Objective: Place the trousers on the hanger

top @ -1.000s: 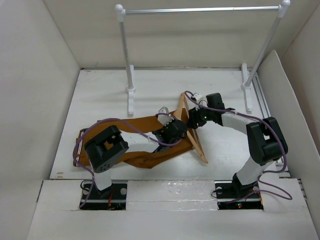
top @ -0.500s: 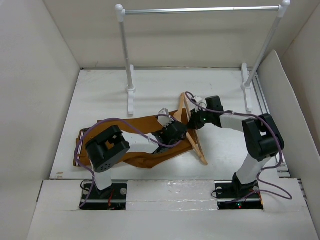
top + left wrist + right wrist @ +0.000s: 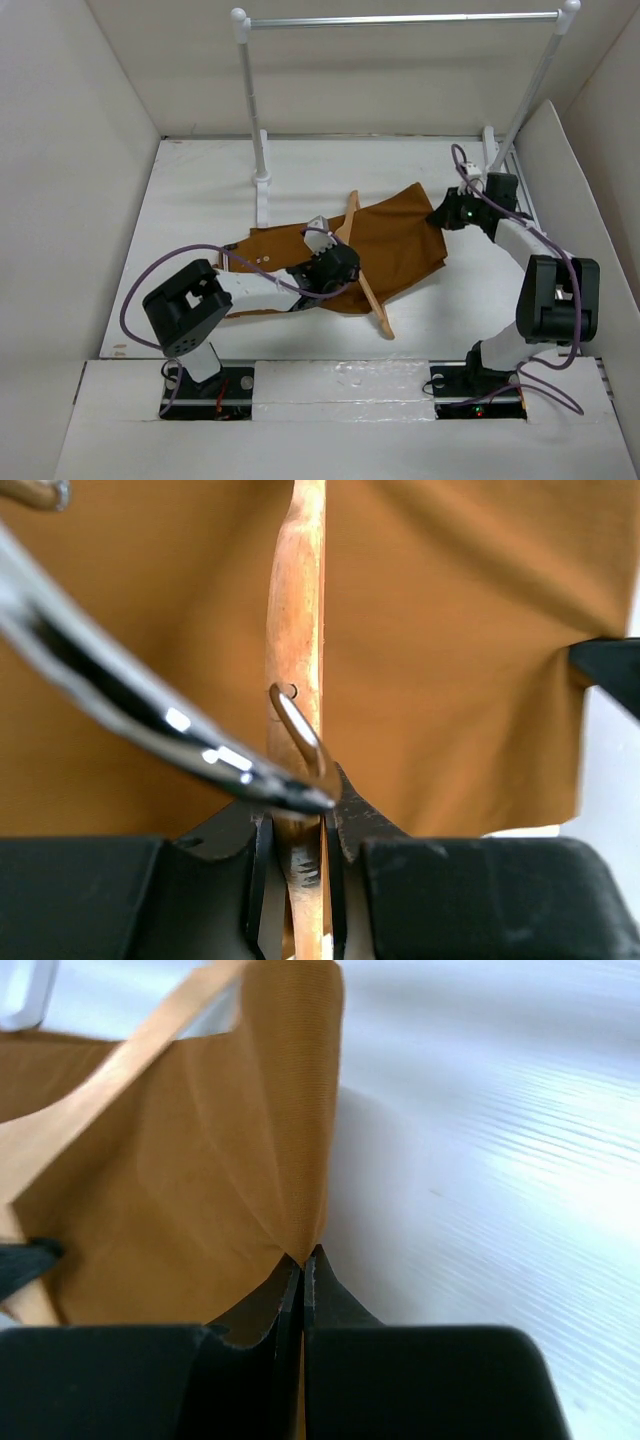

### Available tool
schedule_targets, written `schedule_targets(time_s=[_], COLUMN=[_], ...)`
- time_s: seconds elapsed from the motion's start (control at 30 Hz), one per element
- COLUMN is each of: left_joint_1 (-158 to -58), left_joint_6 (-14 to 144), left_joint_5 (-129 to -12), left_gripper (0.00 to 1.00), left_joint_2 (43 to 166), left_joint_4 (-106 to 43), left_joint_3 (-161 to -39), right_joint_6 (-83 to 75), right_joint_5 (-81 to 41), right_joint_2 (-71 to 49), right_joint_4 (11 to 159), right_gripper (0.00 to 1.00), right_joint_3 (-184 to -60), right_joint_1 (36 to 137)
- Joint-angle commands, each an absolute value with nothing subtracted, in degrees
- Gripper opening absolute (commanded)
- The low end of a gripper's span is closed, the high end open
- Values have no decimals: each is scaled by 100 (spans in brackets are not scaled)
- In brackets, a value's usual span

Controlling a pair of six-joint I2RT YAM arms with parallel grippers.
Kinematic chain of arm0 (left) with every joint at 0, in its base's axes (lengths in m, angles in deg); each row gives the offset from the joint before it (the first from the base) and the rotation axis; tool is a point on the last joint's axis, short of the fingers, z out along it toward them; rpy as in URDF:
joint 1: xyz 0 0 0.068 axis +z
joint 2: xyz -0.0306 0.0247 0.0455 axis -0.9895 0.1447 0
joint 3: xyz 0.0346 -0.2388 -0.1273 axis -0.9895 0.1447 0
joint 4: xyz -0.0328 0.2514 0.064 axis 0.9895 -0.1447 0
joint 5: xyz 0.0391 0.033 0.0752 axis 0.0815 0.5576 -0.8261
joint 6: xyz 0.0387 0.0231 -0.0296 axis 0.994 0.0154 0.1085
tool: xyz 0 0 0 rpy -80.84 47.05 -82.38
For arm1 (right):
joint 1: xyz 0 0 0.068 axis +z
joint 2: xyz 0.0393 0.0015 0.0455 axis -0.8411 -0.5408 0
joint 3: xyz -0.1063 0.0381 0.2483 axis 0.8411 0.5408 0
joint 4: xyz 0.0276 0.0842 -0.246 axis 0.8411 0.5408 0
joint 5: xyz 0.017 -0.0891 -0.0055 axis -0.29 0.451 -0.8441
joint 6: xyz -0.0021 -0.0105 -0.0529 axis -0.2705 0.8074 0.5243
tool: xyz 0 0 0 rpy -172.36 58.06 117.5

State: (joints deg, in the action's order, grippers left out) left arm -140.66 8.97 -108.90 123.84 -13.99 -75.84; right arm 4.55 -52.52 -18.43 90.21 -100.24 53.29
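While the cloth is kept stretched, the right gripper (image 3: 303, 1257) is shut on an edge of the trousers (image 3: 400, 245) at 2 o'clock of the table (image 3: 200, 180). The hanger (image 3: 372, 300) is clamped near its hook by the left gripper (image 3: 295, 825) at centre, with cloth on both sides. The rail (image 3: 400, 19) stands at 12 o'clock; its left post foot (image 3: 262, 200), just beside the cloth, is judged a possible snag.

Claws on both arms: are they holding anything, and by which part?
Left claw grips the thin light-tan wooden hanger at its middle, beside the metal hook. Right claw pinches the rust-brown cloth trousers by an edge.
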Motion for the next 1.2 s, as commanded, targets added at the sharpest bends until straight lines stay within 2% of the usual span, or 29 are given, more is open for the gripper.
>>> schedule_targets(time_s=[0.0,0.37,0.53,1.0,1.03,1.1,1.17], left_joint_1=[-14022,-13916,-13916,-14136,-14136,-14136,-14188], left_joint_6=[1547,2444,2777,2638,2585,2462,2409], left_joint_5=[-11001,-11150,-11098,-11300,-11335,-11397,-11440], left_gripper=[0,0,0,0,0,0,0], left_joint_2=[11930,11251,10978,11250,11277,11312,11277], left_joint_4=[-2457,-2993,-2923,-3037,-3090,-3160,-3222], left_joint_3=[-7160,-6834,-6815,-8045,-8116,-8283,-8466], right_joint_6=[565,494,486,362,362,362,380], right_joint_5=[-5013,-4846,-4899,-4749,-4749,-4741,-4749], right_joint_2=[-1676,-1965,-2036,-1896,-1869,-1781,-1667], right_joint_4=[9205,9038,9056,8792,8792,8853,9046], right_gripper=[0,0,0,0,1,11,30], right_joint_3=[-10282,-10273,-10318,-9738,-9676,-9650,-9684], right_joint_1=[4831,4048,4161,4592,4592,4645,4715])
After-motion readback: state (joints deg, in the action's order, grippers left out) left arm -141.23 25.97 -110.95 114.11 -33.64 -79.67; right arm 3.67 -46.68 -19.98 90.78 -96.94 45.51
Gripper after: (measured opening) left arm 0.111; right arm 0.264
